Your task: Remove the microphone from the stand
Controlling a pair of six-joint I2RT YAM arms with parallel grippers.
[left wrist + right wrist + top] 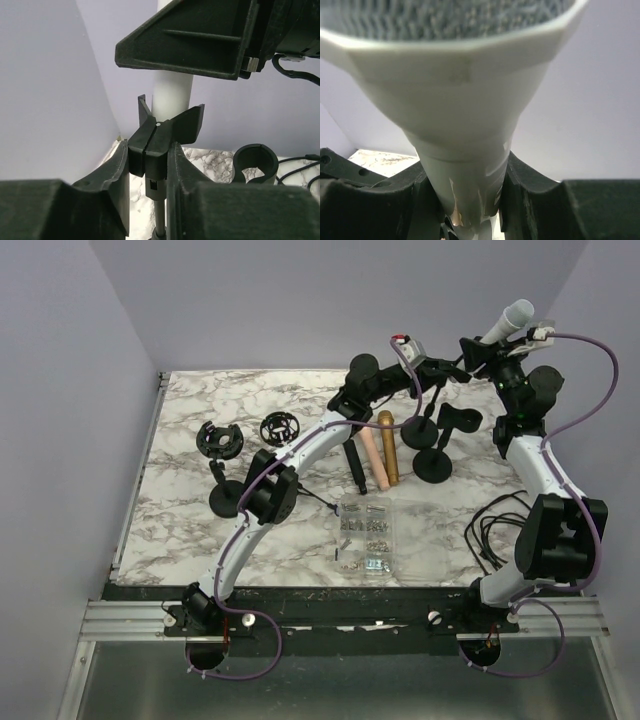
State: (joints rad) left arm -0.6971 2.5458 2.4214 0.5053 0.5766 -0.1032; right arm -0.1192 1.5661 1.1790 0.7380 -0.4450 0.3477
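Clamping white plastic microphone (465,115), right gripper (470,200) half-closed round shaft; left gripper (148,170) pinched tight on black stand clip (167,131); shaft points 2 o'clock.

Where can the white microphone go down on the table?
Bare marble: the table's near-left corner, bordered by the round stand base and left arm. The far middle, around the pink microphone and gold microphone, is crowded.

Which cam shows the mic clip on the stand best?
Left wrist: the clip sits centred, pinched by the left hand, white microphone rising from it. Top external: clip lost among the arms. Right wrist: only the microphone in the right hand; clip hidden.
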